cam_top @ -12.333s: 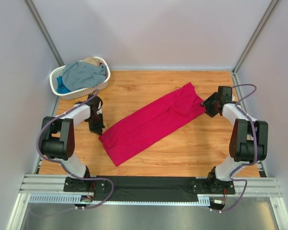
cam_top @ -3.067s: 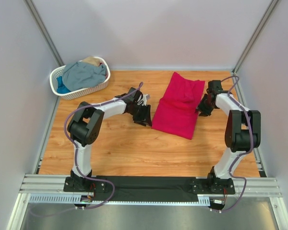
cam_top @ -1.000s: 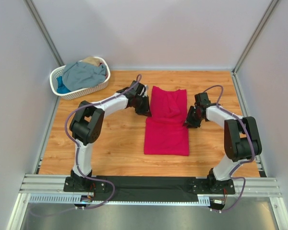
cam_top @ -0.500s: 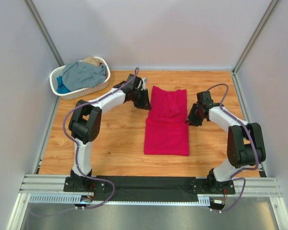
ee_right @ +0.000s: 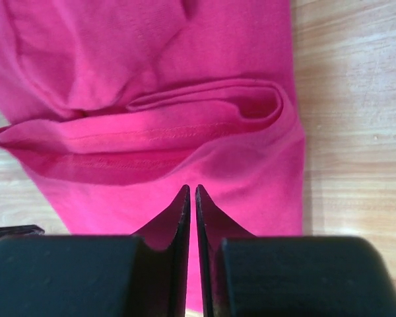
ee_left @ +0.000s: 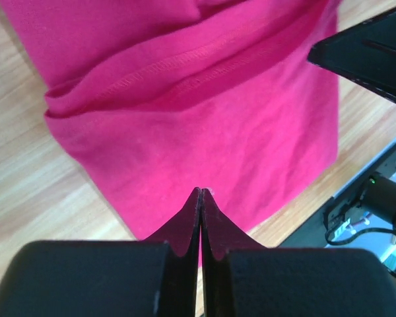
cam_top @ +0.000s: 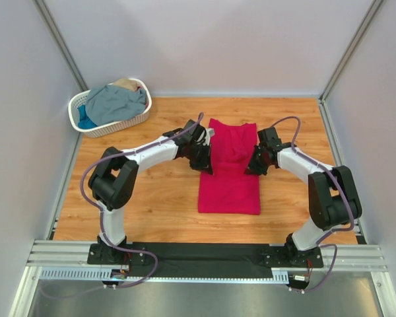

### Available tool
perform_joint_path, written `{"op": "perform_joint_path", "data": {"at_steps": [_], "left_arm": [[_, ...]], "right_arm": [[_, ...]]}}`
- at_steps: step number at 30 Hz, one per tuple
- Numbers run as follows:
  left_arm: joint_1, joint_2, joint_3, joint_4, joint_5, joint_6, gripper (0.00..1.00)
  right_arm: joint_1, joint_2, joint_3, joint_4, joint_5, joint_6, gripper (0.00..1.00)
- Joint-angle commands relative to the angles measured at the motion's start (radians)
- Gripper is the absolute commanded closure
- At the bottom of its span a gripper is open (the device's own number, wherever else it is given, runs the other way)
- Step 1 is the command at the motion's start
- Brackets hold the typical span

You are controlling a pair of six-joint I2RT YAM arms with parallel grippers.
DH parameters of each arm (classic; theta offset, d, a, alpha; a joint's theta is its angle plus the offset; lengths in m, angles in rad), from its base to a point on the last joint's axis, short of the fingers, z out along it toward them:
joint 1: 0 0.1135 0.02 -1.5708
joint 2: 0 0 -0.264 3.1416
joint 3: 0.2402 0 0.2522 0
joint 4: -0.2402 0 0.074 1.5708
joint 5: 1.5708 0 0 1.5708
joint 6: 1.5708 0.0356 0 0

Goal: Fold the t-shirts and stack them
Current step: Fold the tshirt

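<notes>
On wooden table (cam_top: 158,201), left fingers (ee_left: 185,228) pressed together, right fingers (ee_right: 173,221) nearly touching, above crimson t-shirt (cam_top: 229,188)

A white lattice basket (cam_top: 115,127) sits at the far left corner of the wooden table (cam_top: 158,205).

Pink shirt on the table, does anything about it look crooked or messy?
Mostly tidy: the crimson t-shirt lies as a straight rectangle. Only a bunched, uneven ridge of folded layers crosses its middle, so the far half sits lumpier than the flat near half.
</notes>
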Motion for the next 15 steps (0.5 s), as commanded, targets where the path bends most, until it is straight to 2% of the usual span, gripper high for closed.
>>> {"op": "perform_joint_path", "data": {"at_steps": [1, 9, 15], "left_arm": [[0.012, 0.068, 0.054, 0.025, 0.014, -0.018, 1.0], [0.014, 0.214, 0.238, -0.005, -0.003, -0.002, 1.0], [0.03, 0.28, 0.315, -0.002, -0.012, -0.002, 1.0]], "right_arm": [[-0.007, 0.05, 0.045, 0.035, 0.008, 0.004, 0.92], [-0.013, 0.098, 0.084, 0.04, 0.06, -0.027, 0.95], [-0.062, 0.115, 0.078, 0.032, 0.077, -0.033, 0.96]]}}
